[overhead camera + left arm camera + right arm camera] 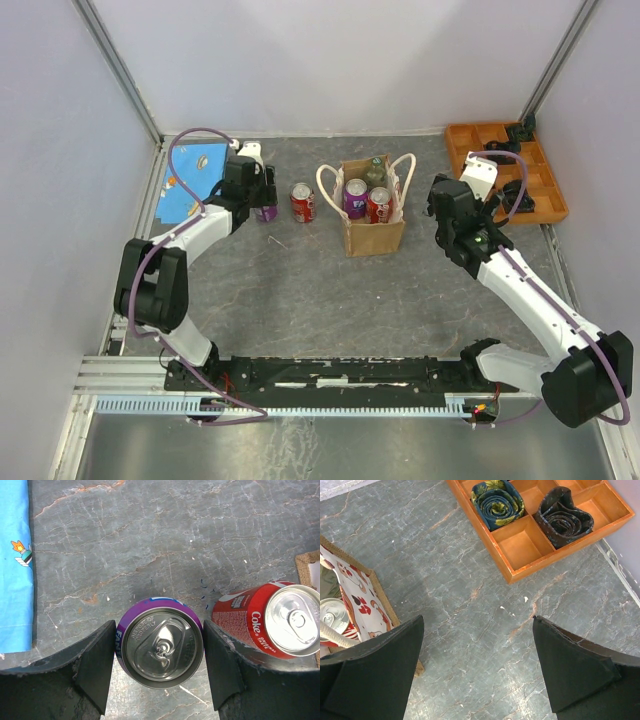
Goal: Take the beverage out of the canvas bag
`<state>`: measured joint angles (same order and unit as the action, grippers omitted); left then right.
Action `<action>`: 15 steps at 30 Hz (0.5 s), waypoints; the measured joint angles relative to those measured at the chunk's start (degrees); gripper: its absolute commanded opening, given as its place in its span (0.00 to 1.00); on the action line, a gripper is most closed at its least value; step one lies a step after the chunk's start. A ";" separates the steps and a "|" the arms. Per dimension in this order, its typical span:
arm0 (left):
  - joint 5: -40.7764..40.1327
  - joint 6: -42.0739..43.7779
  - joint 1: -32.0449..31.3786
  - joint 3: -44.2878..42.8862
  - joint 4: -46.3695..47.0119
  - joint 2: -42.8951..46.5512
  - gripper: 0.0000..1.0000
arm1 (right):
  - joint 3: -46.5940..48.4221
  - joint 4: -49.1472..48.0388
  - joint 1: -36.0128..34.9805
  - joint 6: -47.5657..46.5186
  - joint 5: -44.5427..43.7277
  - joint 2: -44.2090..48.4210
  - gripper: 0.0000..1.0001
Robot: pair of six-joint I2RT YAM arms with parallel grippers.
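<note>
The tan canvas bag [373,232] stands upright at mid-table with cream handles. Inside it are a purple can [355,196], a red can [378,204] and a green bottle [376,170]. My left gripper [264,198] is to the bag's left, its jaws closed against both sides of another purple can [161,642] that stands upright on the table. A red Coke can [270,620] stands just right of it. My right gripper [477,625] is open and empty, high over bare table just right of the bag [362,605].
An orange compartment tray [553,212] with rolled ties sits at the back right; its rim [555,557] shows in the right wrist view. A blue cloth [190,182] lies at the back left. A small thin stick [277,241] lies on the table.
</note>
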<state>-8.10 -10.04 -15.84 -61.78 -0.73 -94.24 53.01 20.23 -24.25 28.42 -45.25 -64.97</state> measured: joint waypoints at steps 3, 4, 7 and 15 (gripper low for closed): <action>-0.42 0.00 0.00 -0.11 -0.15 -0.48 0.25 | 0.00 0.02 0.00 0.02 0.15 -0.02 0.97; -0.42 0.00 0.00 -0.20 -0.20 -0.85 0.26 | 0.00 0.02 0.00 0.02 0.17 -0.02 0.97; -0.50 0.00 0.00 -0.52 -0.02 -1.90 0.30 | 0.00 0.02 0.00 0.04 0.17 -0.11 0.97; -0.68 -0.02 0.00 -3.34 -1.18 -4.17 0.63 | 0.00 0.17 0.00 0.22 0.48 -0.90 0.97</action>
<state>-8.78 -10.07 -15.84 -65.12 -1.91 -98.41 53.01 20.40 -24.25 28.64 -44.77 -65.87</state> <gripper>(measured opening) 0.716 0.973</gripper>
